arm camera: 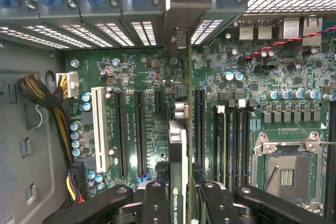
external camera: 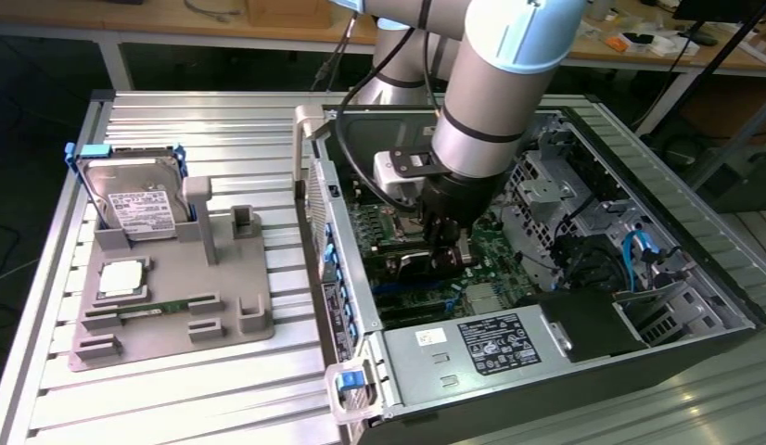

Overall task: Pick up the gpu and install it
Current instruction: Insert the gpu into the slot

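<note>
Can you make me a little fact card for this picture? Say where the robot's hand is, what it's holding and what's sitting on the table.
Robot hand: the gripper is inside the open computer case
Holding: shut on the graphics card
Card position: on edge over the green circuit board, its metal end at the case's back wall
Pushed fully in: cannot tell
Table: a gray stand beside the case, at the exterior view's left
On the stand: a hard drive standing up, a small memory stick set on its long edge
</note>
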Robot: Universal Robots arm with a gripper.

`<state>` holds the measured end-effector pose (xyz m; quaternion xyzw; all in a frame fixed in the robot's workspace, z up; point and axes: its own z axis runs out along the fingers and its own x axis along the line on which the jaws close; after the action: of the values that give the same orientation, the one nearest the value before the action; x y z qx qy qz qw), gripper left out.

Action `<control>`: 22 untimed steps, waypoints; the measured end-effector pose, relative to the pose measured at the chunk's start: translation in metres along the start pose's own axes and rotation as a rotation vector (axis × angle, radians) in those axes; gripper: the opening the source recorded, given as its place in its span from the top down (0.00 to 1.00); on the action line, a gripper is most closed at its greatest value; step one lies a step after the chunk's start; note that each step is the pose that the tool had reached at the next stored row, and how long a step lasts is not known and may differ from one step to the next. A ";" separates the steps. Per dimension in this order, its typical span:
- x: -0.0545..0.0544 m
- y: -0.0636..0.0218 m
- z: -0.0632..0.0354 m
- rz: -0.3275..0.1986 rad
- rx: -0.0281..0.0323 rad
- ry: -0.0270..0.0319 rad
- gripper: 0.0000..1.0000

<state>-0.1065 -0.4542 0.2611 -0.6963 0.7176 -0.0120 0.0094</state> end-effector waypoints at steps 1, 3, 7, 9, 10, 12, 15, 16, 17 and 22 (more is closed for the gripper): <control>0.000 -0.0002 0.0000 0.000 -0.0026 0.0000 0.73; 0.000 -0.0002 -0.0001 0.000 -0.0057 0.0001 0.73; 0.000 -0.0004 -0.0001 0.000 -0.0069 0.0000 0.73; 0.000 -0.0004 0.0001 0.000 -0.0069 0.0001 0.73; 0.000 -0.0004 0.0007 0.000 -0.0068 -0.0002 0.73; 0.000 -0.0004 0.0022 0.000 -0.0069 -0.0012 0.73; 0.000 -0.0003 0.0040 0.000 -0.0070 -0.0027 0.73; 0.000 -0.0003 0.0041 0.000 -0.0071 -0.0026 0.73; 0.000 -0.0003 0.0043 0.000 -0.0071 -0.0027 0.73; 0.000 -0.0002 0.0046 0.000 -0.0070 -0.0032 0.73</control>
<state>-0.1061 -0.4542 0.2565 -0.6963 0.7177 -0.0084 0.0081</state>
